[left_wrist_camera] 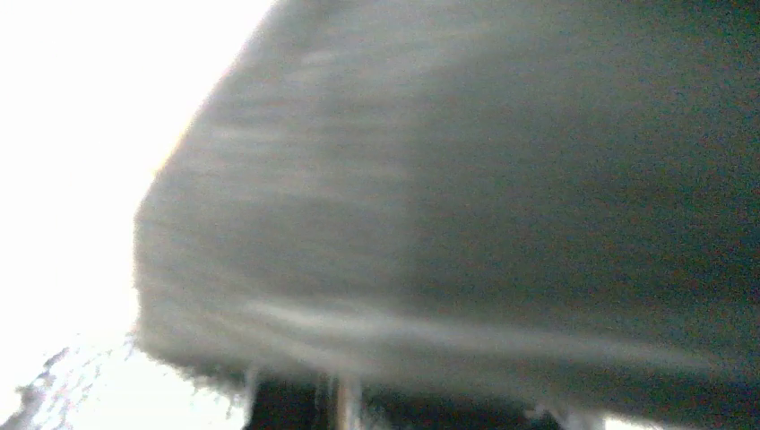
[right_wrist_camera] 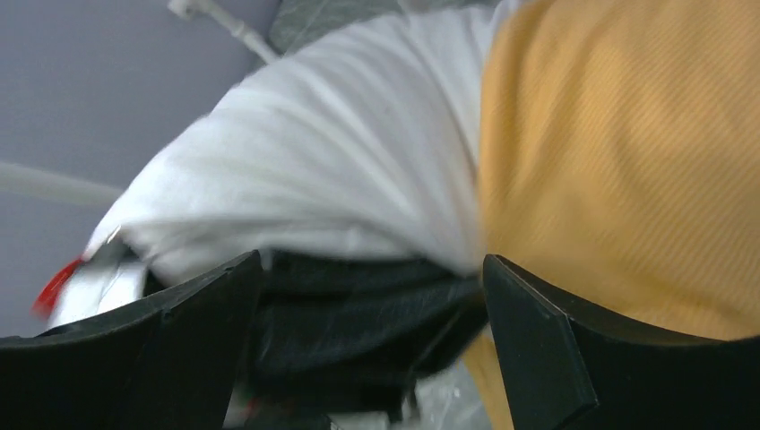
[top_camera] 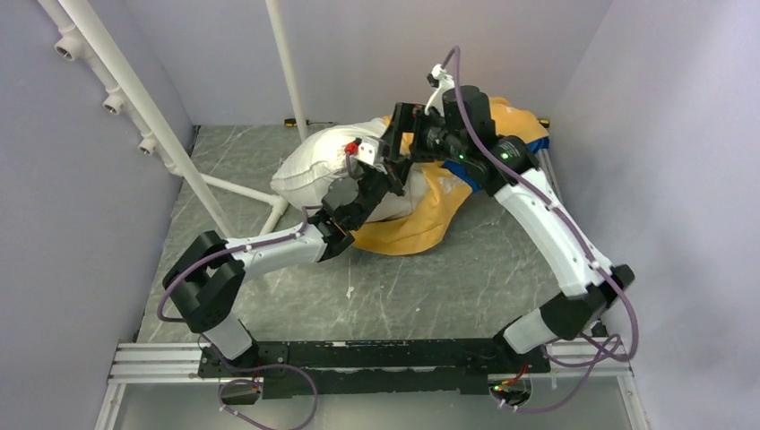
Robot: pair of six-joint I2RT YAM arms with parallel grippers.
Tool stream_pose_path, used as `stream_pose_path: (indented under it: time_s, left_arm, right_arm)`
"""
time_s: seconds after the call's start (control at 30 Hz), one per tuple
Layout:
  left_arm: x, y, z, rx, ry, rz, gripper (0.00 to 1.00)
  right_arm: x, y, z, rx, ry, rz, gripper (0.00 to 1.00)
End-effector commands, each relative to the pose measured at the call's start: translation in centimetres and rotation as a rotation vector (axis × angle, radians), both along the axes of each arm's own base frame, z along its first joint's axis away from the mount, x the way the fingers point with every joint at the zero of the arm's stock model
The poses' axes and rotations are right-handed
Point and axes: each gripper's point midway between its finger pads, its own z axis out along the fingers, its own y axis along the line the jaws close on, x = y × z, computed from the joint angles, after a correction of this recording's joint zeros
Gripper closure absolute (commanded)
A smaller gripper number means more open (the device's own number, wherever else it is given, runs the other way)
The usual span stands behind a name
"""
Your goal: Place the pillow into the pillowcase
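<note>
Top view, mid-insertion: pillow (top_camera: 309,170) half in pillowcase (top_camera: 421,224), white end outside its mouth. Right gripper (right_wrist_camera: 372,269) wide open, empty, at mouth. Left gripper (top_camera: 387,177) shut there, hold unclear. Next likely: right grips rim, pulls over pillow.

No readable text or label shows anywhere.

Pillow (top_camera: 314,166) partly in pillowcase (top_camera: 428,218), left end out, on table (top_camera: 403,296)

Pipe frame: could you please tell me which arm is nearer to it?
Left. The left arm lies just beside the pipe frame; the right arm stands far to its right.
</note>
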Motion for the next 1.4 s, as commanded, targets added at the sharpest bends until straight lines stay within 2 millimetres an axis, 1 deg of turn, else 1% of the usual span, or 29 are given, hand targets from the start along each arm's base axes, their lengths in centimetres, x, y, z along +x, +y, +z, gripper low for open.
stream_pose_path:
  time_s: [0.0,0.03,0.13,0.2,0.23,0.27,0.33,0.4,0.47,0.57,0.67,0.73,0.77,0.8,0.83,0.87,0.9,0.93,0.97,1.0,1.07,1.1,1.17,1.27,1.3,1.37]
  left_arm:
    - [-1.1,-1.8,-0.2,-0.005,-0.028,-0.119,1.00]
    - [-1.1,-1.8,-0.3,-0.002,-0.027,-0.121,1.00]
    - [-1.2,-1.9,-0.5,0.011,-0.023,-0.125,1.00]
    - [-1.2,-1.8,-0.6,0.010,-0.021,-0.124,1.00]
    - [-1.1,-1.7,-0.7,0.011,-0.018,-0.122,1.00]
    - [-1.2,-1.8,-0.7,0.010,-0.017,-0.125,1.00]
    - [-1.3,-1.7,-0.7,0.010,-0.015,-0.128,1.00]
    - [-1.5,-1.6,-0.8,0.009,-0.011,-0.131,1.00]
    - [-1.7,-1.4,-0.8,0.004,-0.011,-0.133,1.00]
    - [-2.0,-1.3,-0.6,0.004,-0.009,-0.139,1.00]
    - [-2.3,-1.1,-0.6,0.008,-0.007,-0.146,1.00]
    - [-2.3,-1.0,-0.7,0.006,0.000,-0.145,1.00]
    - [-2.4,-1.0,-0.6,0.003,0.001,-0.145,1.00]
    - [-2.4,-1.0,-0.7,0.001,0.001,-0.149,1.00]
    - [-2.5,-1.0,-0.6,0.000,0.000,-0.152,1.00]
    - [-2.5,-1.0,-0.7,-0.001,0.003,-0.153,1.00]
    - [-2.5,-1.1,-0.6,-0.004,0.004,-0.157,1.00]
    - [-2.6,-1.1,-0.6,-0.007,0.003,-0.160,1.00]
    - [-2.6,-1.2,-0.6,-0.009,0.002,-0.164,1.00]
    - [-2.7,-1.3,-0.6,-0.011,0.004,-0.170,1.00]
    - [-2.9,-1.6,-0.7,-0.013,0.008,-0.191,1.00]
    - [-3.1,-1.8,-0.8,-0.014,0.008,-0.206,1.00]
    - [-3.4,-2.2,-0.9,-0.019,0.009,-0.235,1.00]
    - [-4.1,-3.1,-1.1,-0.020,0.008,-0.283,1.00]
    - [-4.3,-3.3,-1.2,-0.018,0.006,-0.287,1.00]
    - [-4.6,-3.7,-1.3,-0.013,-0.002,-0.280,1.00]
  right_arm:
    - [-7.6,-3.4,3.8,-0.047,-0.048,0.042,0.02]
    - [-8.1,-4.3,3.5,-0.063,-0.044,0.021,0.01]
    - [-9.9,-6.7,1.7,-0.112,-0.005,-0.023,0.01]
    - [-11.1,-7.8,0.9,-0.124,0.011,-0.031,0.01]
    - [-11.4,-8.0,0.0,-0.139,0.031,-0.030,0.01]
    - [-11.3,-8.5,-1.1,-0.165,0.047,-0.054,0.01]
    - [-11.1,-9.1,-4.0,-0.227,0.095,-0.074,0.01]
    - [-10.4,-9.4,-5.8,-0.265,0.105,-0.101,0.01]
    - [-9.2,-9.6,-7.0,-0.304,0.091,-0.134,0.00]
    - [-7.0,-9.7,-7.9,-0.360,0.065,-0.187,0.00]
    - [-4.6,-10.2,-8.6,-0.428,0.055,-0.256,0.01]
    - [-3.4,-10.5,-9.1,-0.473,0.057,-0.288,0.05]
    - [-3.0,-10.6,-9.0,-0.486,0.051,-0.298,0.10]
    - [-2.8,-10.6,-8.9,-0.497,0.044,-0.296,0.20]
    - [-2.8,-10.6,-8.9,-0.501,0.042,-0.292,0.34]
    - [-2.8,-10.6,-8.9,-0.502,0.040,-0.286,0.52]
    - [-2.9,-10.5,-9.0,-0.501,0.043,-0.273,0.67]
    - [-3.1,-10.3,-9.2,-0.499,0.051,-0.259,0.85]
    - [-3.3,-10.2,-9.3,-0.493,0.056,-0.246,0.98]
    - [-3.6,-9.8,-9.3,-0.480,0.056,-0.216,1.00]
    - [-4.4,-8.7,-8.3,-0.412,0.043,-0.147,1.00]
    - [-4.8,-7.6,-7.3,-0.356,0.020,-0.088,1.00]
    - [-5.6,-5.9,-4.4,-0.233,-0.033,-0.008,1.00]
    - [-6.7,-3.2,1.1,-0.015,-0.115,0.136,1.00]
    - [-7.2,-2.0,3.5,0.071,-0.153,0.202,1.00]
    - [-8.6,-0.1,7.2,0.210,-0.195,0.333,1.00]
